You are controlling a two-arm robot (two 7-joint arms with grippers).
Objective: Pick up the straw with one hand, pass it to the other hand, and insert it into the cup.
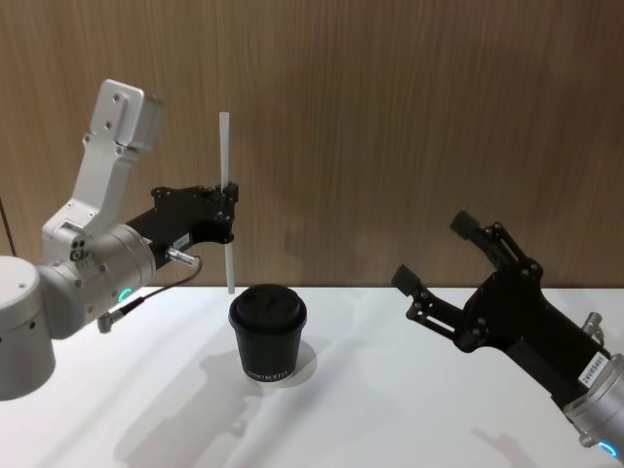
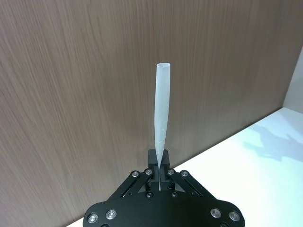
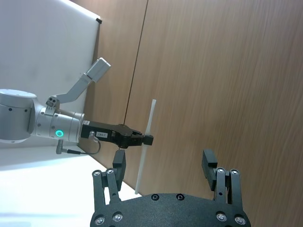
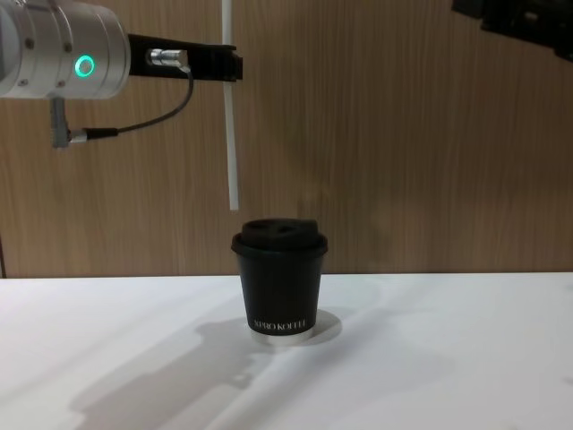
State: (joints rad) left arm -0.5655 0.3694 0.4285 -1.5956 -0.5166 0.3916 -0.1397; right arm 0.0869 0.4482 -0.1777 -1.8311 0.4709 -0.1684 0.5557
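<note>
Straw (image 1: 226, 195) upright in L gripper (image 1: 231, 210), above cup (image 1: 268, 331), R gripper (image 1: 444, 258) open

Chest view cuts the straw (image 4: 231, 134) off at the top edge, and the right end effector (image 4: 519, 22) pokes in cropped at the upper corner, its fingers unreadable there.

Lab bench, white table (image 1: 390, 409), wood-panel wall (image 1: 409, 117)

**Open air above the cup, wall close behind**

The cup (image 4: 279, 278) stands alone on the white table (image 4: 466, 358), with free room on both sides. The straw (image 4: 231, 125) hangs upright above and to its left, its tip clear of the lid. The wooden wall (image 1: 439, 117) closes off the back.
</note>
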